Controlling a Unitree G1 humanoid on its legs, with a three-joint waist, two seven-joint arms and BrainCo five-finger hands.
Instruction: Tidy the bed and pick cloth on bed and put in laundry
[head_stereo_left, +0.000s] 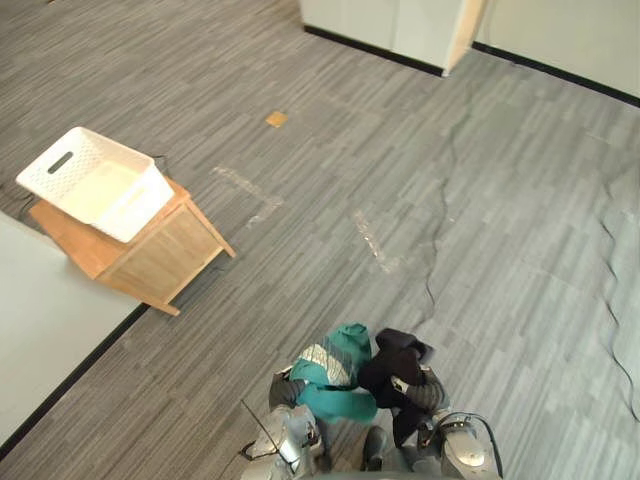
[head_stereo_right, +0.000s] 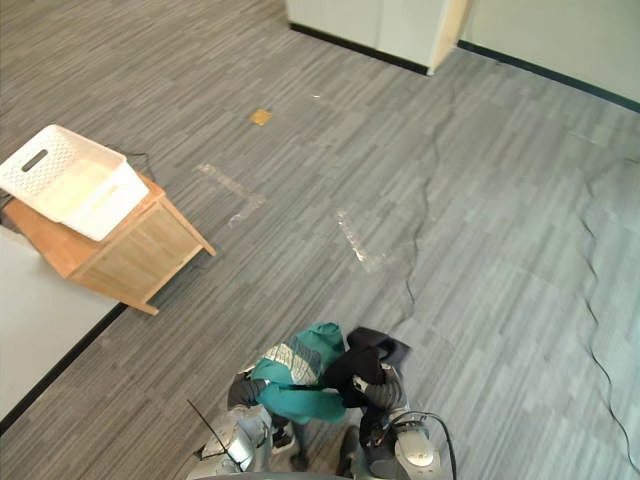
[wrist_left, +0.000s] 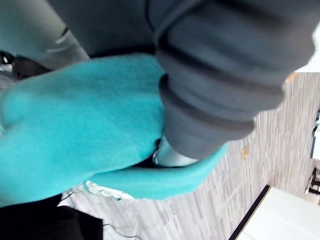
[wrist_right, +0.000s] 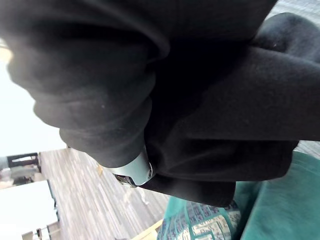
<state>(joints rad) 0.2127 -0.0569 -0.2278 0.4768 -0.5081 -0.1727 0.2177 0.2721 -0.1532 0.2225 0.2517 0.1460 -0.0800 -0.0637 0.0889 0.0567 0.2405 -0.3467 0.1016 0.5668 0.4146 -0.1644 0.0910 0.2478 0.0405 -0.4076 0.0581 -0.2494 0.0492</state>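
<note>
1. Teal garment (head_stereo_left: 335, 385) with a grey-and-white patterned panel, bunched at near edge, centre; draped over left hand (wrist_left: 172, 156). Hand buried in cloth, so open or closed cannot be told.
2. Black garment (head_stereo_left: 392, 372) just right of the teal one, touching it; wrapped over right hand (wrist_right: 131, 171). Grip likewise cannot be told.
3. Both bundles up off the grey striped carpet (head_stereo_left: 400, 150).
4. White laundry basket (head_stereo_left: 140, 208) far left, well apart from the clothes, resting on a light wooden side table (head_stereo_left: 165, 255).
5. White surface (head_stereo_left: 40, 320) with dark edging at near left, beside the table.
6. Pale tape marks (head_stereo_left: 375, 243) mid-floor; white cabinets (head_stereo_left: 390, 25) along far wall.
</note>
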